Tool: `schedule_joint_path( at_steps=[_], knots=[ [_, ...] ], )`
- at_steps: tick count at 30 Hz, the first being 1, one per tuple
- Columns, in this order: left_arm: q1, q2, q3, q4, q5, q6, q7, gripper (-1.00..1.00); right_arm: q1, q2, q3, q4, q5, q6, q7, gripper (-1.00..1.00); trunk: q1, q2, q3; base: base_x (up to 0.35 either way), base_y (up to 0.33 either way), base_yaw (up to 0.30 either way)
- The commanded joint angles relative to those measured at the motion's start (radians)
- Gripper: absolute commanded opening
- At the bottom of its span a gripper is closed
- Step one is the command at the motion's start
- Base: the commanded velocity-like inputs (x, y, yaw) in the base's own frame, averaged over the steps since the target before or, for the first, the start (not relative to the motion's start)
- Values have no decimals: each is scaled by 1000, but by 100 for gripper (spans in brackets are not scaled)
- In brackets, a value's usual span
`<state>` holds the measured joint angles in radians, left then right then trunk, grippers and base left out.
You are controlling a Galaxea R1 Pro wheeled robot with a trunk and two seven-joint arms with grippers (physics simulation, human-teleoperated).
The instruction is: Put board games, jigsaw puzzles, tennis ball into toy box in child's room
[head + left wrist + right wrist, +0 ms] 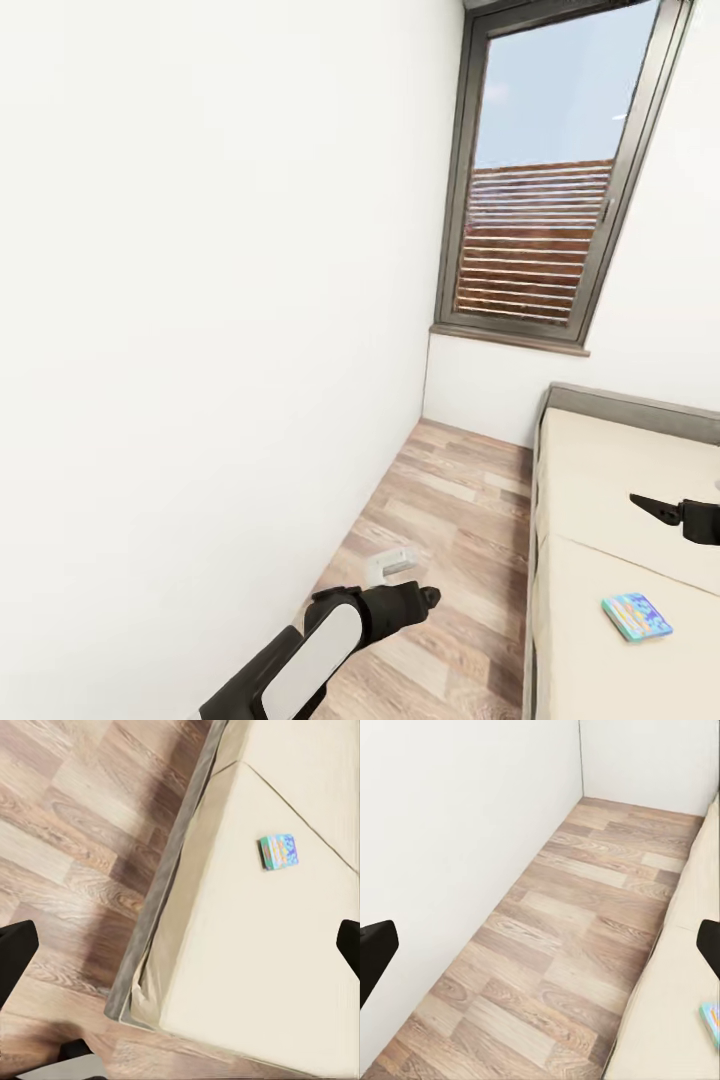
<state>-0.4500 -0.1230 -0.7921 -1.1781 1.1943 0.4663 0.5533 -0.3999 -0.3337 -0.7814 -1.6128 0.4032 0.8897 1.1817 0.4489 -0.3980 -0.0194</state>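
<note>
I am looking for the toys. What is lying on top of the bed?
One colourful board game lies flat on the bed. The second game cannot be seen in the part visible.

A narrow bedroom in a home.
A low bed with a cream mattress in a grey frame stands along one side, a small bright-coloured flat game box lying on it. Beside it runs a strip of wood-plank laminate floor, bounded by a plain white wall, with a tall dark-framed window at the far end.
</note>
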Motion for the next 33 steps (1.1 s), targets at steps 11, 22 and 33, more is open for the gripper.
schedule_joint_path(
  at_steps=[11, 22, 33],
  knots=[
    [-1, 2, -1, -1, 8, 0, 7, 100, -4, -2, -2, -1, 9, 6, 10, 100, 1, -2, -2, 141, 102, -293],
    [-1, 2, -1, -1, 8, 0, 7, 100, -4, -2, -2, -1, 9, 6, 10, 100, 1, -2, -2, 10, 12, -293],
    [-1, 0, -2, -1, 9, 0, 5, 100, -3, -1, -2, -1, 9, 6, 10, 100, 1, -2, -2, 162, 227, -293]
  ],
)
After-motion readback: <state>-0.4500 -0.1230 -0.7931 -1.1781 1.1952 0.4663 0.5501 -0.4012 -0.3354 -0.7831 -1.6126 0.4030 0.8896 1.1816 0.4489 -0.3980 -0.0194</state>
